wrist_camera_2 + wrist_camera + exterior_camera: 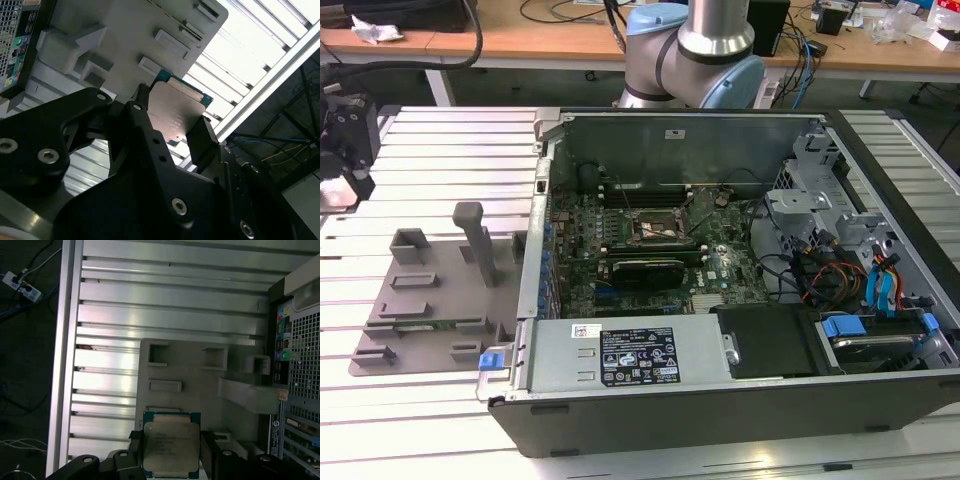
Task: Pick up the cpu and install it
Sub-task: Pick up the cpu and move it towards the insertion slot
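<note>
The black gripper (171, 454), jaws closed on two opposite edges, held the small flat silver-topped square cpu (171, 445) in the air near the grey plastic fixture plate (200, 390): light, stiff, probably fragile underneath.

I see the cpu (171, 447) now: small square chip, pale silver lid, green rim, pinched by opposite edges in the end effector (172, 452) — hanging over the grey fixture plate (200, 390).
</note>
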Controlling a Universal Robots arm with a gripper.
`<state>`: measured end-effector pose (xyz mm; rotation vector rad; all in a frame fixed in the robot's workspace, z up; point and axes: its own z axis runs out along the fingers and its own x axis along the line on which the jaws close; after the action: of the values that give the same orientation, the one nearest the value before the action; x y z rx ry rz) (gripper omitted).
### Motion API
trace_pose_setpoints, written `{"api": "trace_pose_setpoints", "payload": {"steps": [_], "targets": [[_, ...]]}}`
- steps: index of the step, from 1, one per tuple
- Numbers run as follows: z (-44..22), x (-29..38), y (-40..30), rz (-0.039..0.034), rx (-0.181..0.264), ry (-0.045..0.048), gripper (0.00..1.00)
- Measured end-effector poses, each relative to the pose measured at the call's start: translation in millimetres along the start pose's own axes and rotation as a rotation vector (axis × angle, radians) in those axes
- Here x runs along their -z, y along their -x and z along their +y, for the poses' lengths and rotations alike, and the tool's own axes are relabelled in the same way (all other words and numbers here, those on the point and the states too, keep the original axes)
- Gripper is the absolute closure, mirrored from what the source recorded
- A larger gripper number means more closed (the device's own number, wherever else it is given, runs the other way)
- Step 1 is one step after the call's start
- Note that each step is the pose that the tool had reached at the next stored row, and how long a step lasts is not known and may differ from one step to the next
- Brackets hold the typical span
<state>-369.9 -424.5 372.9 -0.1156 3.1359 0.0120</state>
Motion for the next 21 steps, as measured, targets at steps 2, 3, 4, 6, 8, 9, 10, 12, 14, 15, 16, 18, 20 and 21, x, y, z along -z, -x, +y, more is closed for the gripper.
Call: {"api": "trace_pose_setpoints", "payload": {"steps": [2,3,4,6,8,9,10,12,14,15,16,18,20,21], "targets": [[0.5,2.9,0.0,0.0,0.0,0.0,0.45],[0.9,4.6,0.1,0.0,0.0,0.0,0.45],[1.5,7.0,0.1,0.0,0.0,0.0,0.45],[3.8,9.4,0.3,0.0001,0.0,0.0001,0.45],[5.0,11.7,0.4,-0.0001,0.0,0.0002,0.45],[6.6,14.5,0.5,-0.0001,0.0,0.0001,0.45],[8.6,17.9,0.7,0.0,0.0,0.0001,0.45],[13.1,22.7,1.0,0.0,0.0,0.0001,0.45],[15.4,27.4,1.2,0.0001,0.0,0.0001,0.45],[15.8,27.9,1.3,-0.0002,0.0,0.0002,0.45],[15.8,27.9,1.3,-0.0001,0.0,0.0002,0.45],[16.0,28.0,1.4,0.0,0.0,0.0001,0.45],[15.7,28.0,6.1,0.0001,0.0,-0.0009,0.45],[15.6,28.0,9.2,0.0003,0.0,-0.0015,0.45]]}}
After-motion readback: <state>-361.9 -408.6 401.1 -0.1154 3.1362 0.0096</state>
